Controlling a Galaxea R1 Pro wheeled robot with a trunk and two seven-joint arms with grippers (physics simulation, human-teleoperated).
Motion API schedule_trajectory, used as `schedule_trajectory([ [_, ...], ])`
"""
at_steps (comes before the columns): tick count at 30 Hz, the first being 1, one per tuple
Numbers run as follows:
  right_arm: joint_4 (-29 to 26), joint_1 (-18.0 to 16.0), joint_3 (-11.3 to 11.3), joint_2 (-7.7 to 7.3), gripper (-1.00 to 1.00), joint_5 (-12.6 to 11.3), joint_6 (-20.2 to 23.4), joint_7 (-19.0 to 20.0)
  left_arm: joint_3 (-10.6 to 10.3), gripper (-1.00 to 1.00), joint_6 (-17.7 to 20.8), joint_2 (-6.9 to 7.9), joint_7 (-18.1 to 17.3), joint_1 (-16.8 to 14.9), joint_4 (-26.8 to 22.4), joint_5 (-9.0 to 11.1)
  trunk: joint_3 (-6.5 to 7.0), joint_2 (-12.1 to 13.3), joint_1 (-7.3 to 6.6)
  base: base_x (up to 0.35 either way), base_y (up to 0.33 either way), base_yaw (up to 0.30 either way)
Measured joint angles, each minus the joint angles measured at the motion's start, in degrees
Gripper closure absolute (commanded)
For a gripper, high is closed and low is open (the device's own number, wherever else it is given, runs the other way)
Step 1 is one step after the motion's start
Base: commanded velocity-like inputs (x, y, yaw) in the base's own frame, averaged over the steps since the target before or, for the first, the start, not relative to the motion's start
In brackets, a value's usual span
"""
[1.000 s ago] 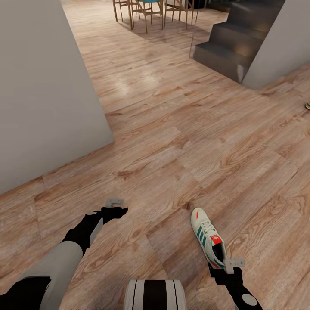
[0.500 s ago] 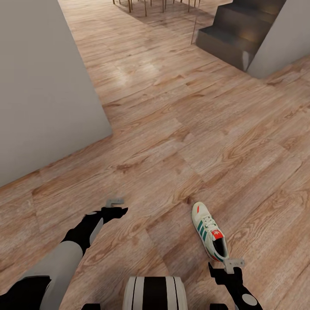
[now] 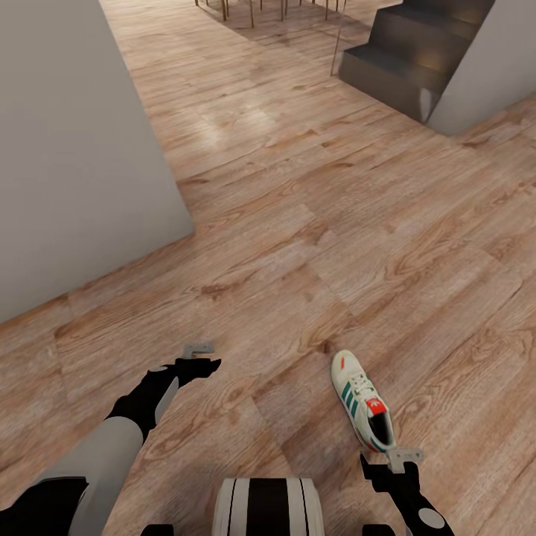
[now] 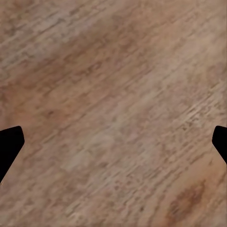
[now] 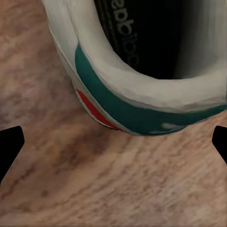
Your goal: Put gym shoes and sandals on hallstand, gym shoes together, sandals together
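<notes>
Your right gripper (image 3: 402,455) hangs spread wide just behind the gym shoe (image 3: 362,403); your left gripper (image 3: 199,350) is released too.

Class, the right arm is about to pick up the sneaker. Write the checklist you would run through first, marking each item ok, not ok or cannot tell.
1. Sneaker upright on the floor: ok.
2. Right claw at the sneaker's heel: ok.
3. Right claw open, its tips apart in the right wrist view: ok.
4. Heel between the fingers: not ok, it lies ahead of them.
5. Left claw apart from the sneaker: ok.
6. Route to the rack: cannot tell.
</notes>
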Motion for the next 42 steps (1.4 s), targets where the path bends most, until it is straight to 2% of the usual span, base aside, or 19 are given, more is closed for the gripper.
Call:
schedule_trajectory([
  [27,0.0,0.0,0.0,0.0,-1.0,0.0,0.0,0.0,0.1,-1.0,-0.4,-0.08,0.0,0.1,0.1,0.0,0.0,0.0,0.01,0.065,0.0,0.0],
  [28,0.0,0.0,0.0,0.0,1.0,0.0,0.0,0.0,0.1,-1.0,-0.4,-0.08,0.0,0.1,0.1,0.0,0.0,0.0,0.01,0.008,0.0,0.0],
  [42,0.0,0.0,0.0,-0.01,1.0,0.1,0.0,-0.1,0.1,-1.0,-0.4,-0.07,0.0,0.1,0.1,0.0,0.0,0.0,0.01,0.001,0.0,0.0],
])
